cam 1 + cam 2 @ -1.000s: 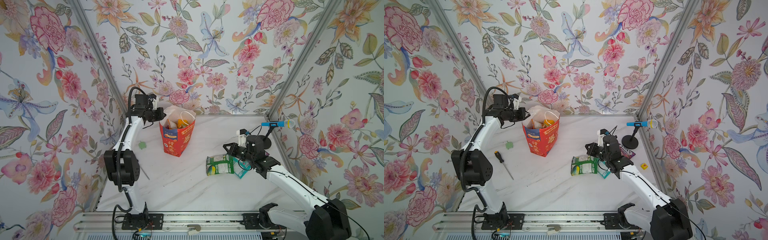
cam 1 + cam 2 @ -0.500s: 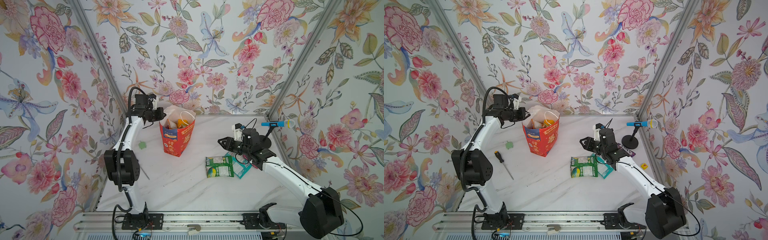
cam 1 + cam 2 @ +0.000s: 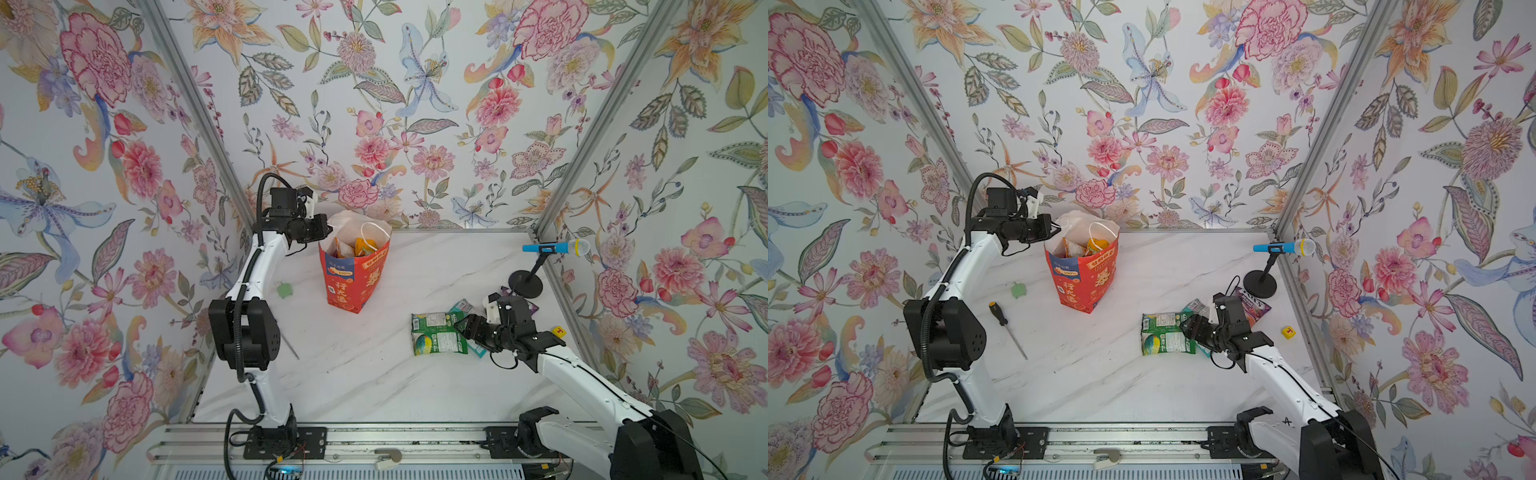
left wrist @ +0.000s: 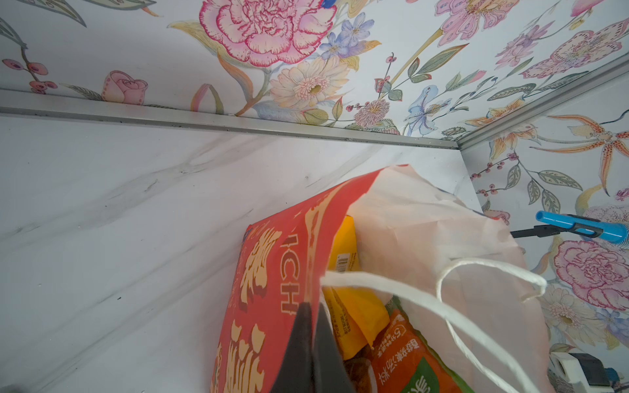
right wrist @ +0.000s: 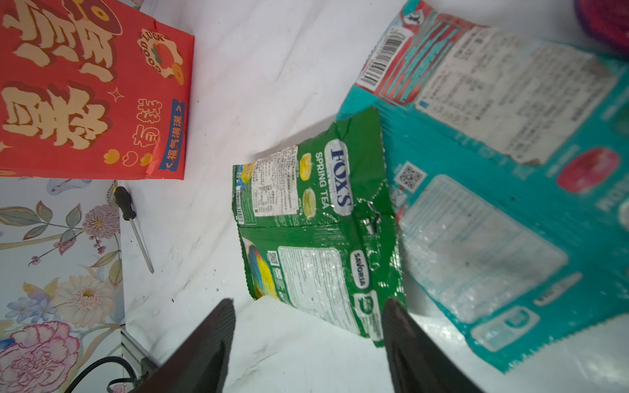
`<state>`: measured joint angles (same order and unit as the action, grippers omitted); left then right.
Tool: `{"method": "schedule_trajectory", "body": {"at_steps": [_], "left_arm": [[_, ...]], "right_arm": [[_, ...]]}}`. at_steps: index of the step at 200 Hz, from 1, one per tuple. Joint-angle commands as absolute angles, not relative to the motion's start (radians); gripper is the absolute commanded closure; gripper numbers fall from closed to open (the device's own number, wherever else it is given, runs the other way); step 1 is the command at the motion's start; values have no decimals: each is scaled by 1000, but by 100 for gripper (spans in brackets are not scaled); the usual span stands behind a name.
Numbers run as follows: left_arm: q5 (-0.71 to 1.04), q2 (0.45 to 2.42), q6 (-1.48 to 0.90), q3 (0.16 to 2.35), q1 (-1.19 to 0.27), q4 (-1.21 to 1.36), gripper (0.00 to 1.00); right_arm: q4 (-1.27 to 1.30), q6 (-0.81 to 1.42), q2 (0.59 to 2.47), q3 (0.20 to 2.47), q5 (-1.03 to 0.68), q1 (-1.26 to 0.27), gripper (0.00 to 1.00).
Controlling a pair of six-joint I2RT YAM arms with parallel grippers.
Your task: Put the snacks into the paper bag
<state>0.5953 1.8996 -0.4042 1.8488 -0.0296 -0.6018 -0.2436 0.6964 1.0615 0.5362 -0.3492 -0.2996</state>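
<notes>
The right fingers point(image 5: 211, 340), pinched shut a second ago, have swung away and come back spread wide, poised at the green packet point(image 3: 436, 338) without gripping it. It lies flat on the table point(image 3: 353, 386), at 4 o'clock from the bag point(image 3: 353, 278), its edge over a teal packet point(image 5: 493, 204). The left fingers point(image 4: 303, 340) stay clamped on the bag's rim, holding its mouth open. It looks like a fresh grasp being set up.

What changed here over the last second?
The right gripper opened, lifted away toward the back, then came down again at the green packet, its jaws astride one edge. The packet barely shifted. The left gripper stayed shut on the rim of the bag, which has not moved.
</notes>
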Motion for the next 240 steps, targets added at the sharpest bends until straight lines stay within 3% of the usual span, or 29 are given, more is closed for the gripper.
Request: {"method": "schedule_trajectory", "body": {"at_steps": [1,51,137,240], "left_arm": [[604,1900,-390,1886,-37,-584,100],[605,1900,-391,1885,-36,-584,100],[601,1888,-389,1888,-37,-589,100],[603,1880,-397,1887,-38,-584,100]], "right_arm": [[-267,735,1033,485,-348,-293,29],[-255,766,999,389,-341,-281,26],[182,916,955,146,-468,-208,26],[565,1001,1151,117,-546,-215,30]]}}
